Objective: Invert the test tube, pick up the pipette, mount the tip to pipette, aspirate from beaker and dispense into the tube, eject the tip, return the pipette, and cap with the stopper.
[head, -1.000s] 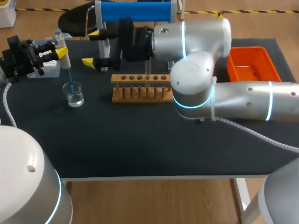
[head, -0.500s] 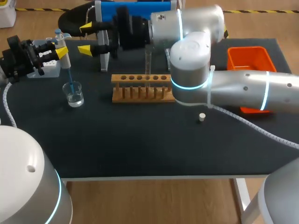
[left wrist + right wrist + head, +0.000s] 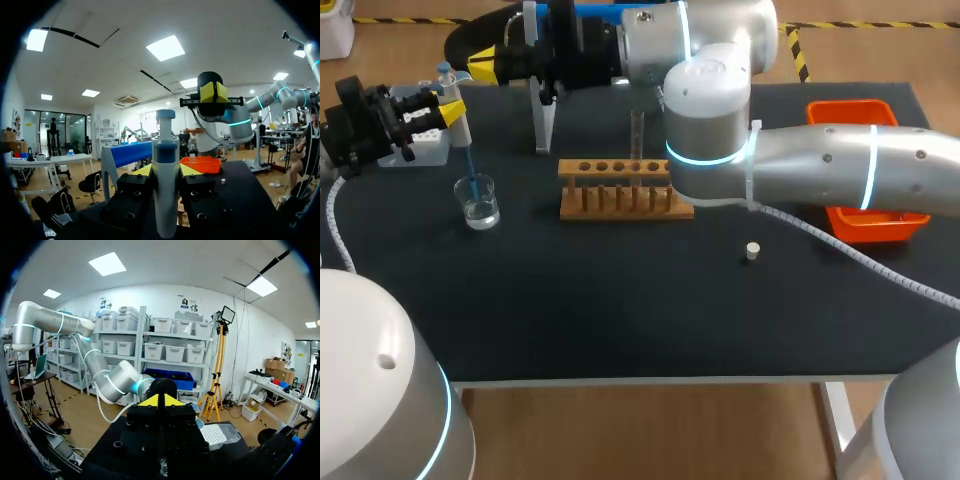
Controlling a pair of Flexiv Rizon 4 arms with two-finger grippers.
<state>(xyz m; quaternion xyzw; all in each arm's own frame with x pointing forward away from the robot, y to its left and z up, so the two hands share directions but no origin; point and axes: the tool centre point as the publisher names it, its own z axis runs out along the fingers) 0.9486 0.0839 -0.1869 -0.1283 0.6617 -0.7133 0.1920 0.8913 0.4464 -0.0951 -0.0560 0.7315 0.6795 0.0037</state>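
Left claw (image 3: 448,108) is sitting over the far left of the surface (image 3: 620,310), clamping tight on the pipette (image 3: 460,135). In the left wrist view the 2 yellow tips are pressing on either side of the white barrel. The pipette is hanging nearly upright, leaning a bit, and its blue tip (image 3: 472,175) is dipping down into the beaker (image 3: 478,205), which has clear liquid in the bottom. The beaker is standing just near of the tip box (image 3: 425,152) at the far left edge.

Right arm is coming in from the right and reaching well past the middle. So the right claw (image 3: 485,68) is hanging over the far left, up beside the white stand (image 3: 542,115) with the blue bar. Its 2 yellow tips are pressing together with nothing between them, and the left wrist view is showing that pretty clearly.

The test tube (image 3: 637,135) is standing upright in the wooden rack (image 3: 620,195) around the middle of the surface, 1 tube only. The little white stopper (image 3: 752,251) is lying on the surface by itself, near and right of the rack, touching nothing. The orange bin (image 3: 850,120) is sitting at the far right, partly behind the right arm.
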